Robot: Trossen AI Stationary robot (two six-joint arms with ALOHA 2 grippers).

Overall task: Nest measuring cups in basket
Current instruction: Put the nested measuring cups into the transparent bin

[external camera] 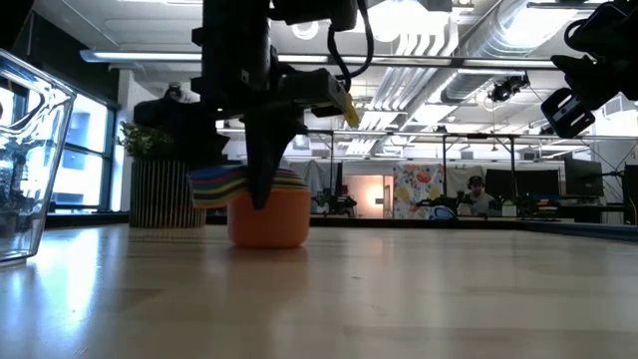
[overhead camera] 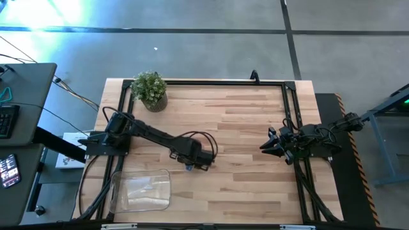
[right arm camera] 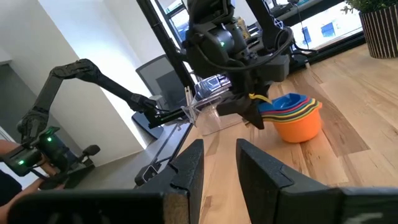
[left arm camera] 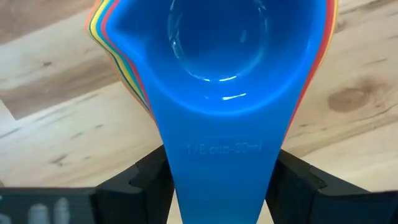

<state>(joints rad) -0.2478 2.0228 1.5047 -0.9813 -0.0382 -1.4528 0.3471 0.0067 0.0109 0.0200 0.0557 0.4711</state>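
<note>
The left tool (left arm camera: 217, 186) stands with its dark fingers (left arm camera: 134, 183) spread apart on either side of a flat blue handle, not pressing it. That handle belongs to the top scoop of the measuring cups (external camera: 264, 204), smooth glossy plastic bowls nested in one stack, a blue one uppermost and a rounded orange one at the bottom, resting on the pale wood-grain counter (overhead camera: 243, 128). The stacked handles point back toward the left tool, along its reach. The left arm stretches low from its base across the counter. The basket (overhead camera: 140, 190), clear and rounded, sits near the left tool, apart. The right tool (overhead camera: 270, 145), fingers narrowly parted and empty, waits well away.
</note>
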